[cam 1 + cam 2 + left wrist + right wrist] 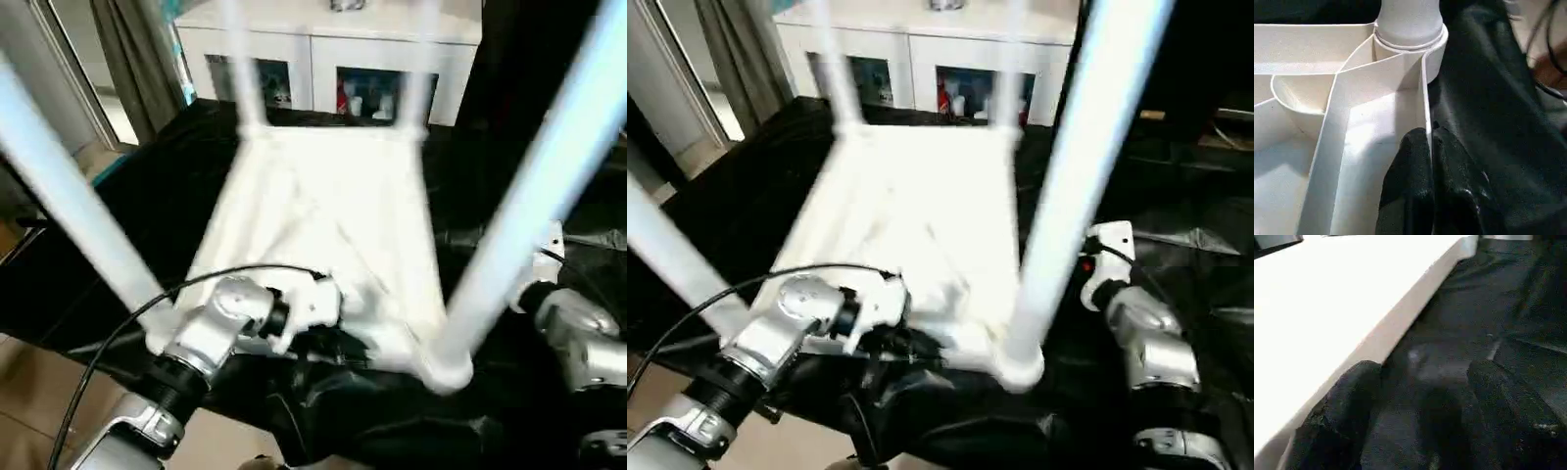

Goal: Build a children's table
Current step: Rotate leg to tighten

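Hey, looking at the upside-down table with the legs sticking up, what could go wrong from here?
1. The left claw pinches only the thin edge wall of the children's table; that narrow hold might slip if the table is lifted or turned.
2. The right claw is open beside the table's edge, so one side seems unsupported.
3. The near legs rise close to the camera and block much of the view.

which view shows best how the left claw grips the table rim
The left wrist view: the left claw is shut on the table's thin side wall, just below a corner socket with a leg seated. Both eye views show that wrist at the near edge, fingers hidden. The right wrist view shows another edge.
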